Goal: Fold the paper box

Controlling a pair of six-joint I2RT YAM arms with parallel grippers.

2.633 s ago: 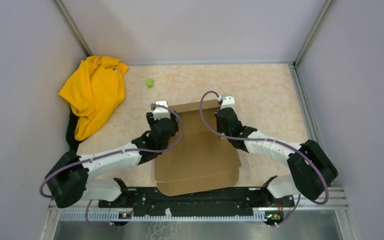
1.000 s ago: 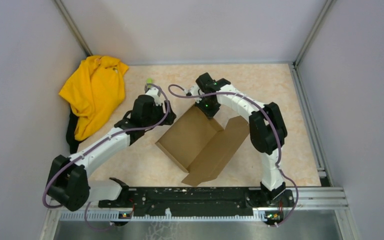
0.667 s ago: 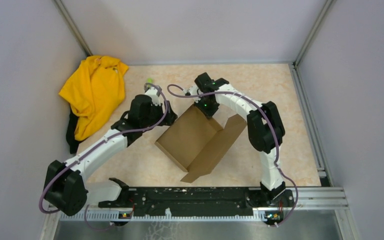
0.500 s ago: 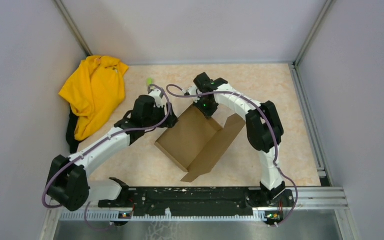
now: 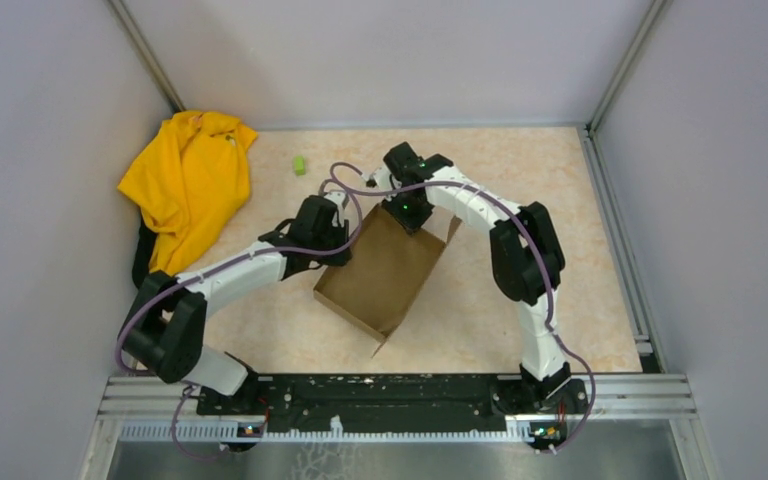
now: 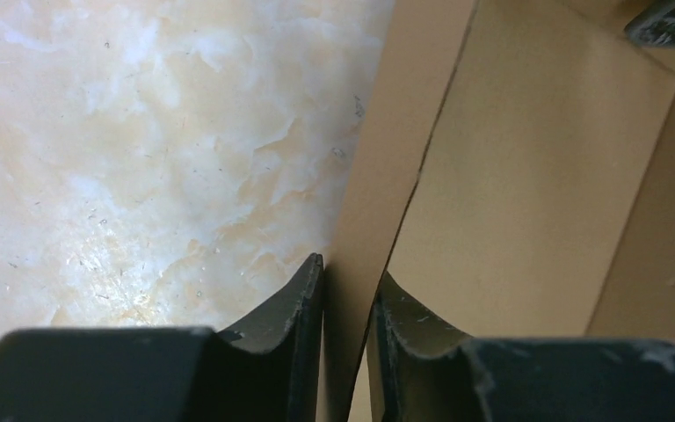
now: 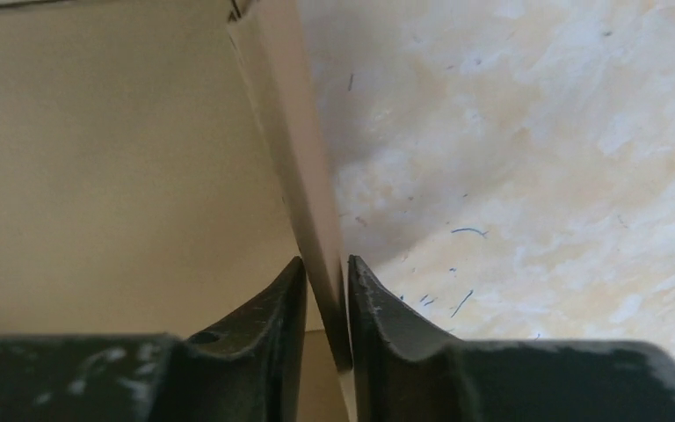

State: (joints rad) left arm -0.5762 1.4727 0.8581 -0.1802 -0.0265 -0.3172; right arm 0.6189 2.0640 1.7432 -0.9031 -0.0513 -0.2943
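The paper box (image 5: 385,268) is brown cardboard and lies slantwise mid-table, its walls partly raised. My left gripper (image 5: 348,212) is at its far left wall. In the left wrist view the left gripper (image 6: 347,272) is shut on that upright wall (image 6: 360,220), one finger outside and one inside the box (image 6: 527,176). My right gripper (image 5: 410,222) hangs over the far wall. In the right wrist view the right gripper (image 7: 325,264) straddles the thin wall (image 7: 303,158). Its jaws stand narrowly open, with a sliver of gap on the inner side.
A yellow cloth (image 5: 185,185) lies heaped at the far left corner. A small green object (image 5: 300,165) sits on the marbled table (image 5: 530,190) beyond the box. Grey panels enclose the table on three sides.
My left arm has swung right to the box's left wall and its jaws have closed there. The box's right-hand panel has risen, so the box looks narrower. The right jaws have loosened slightly.
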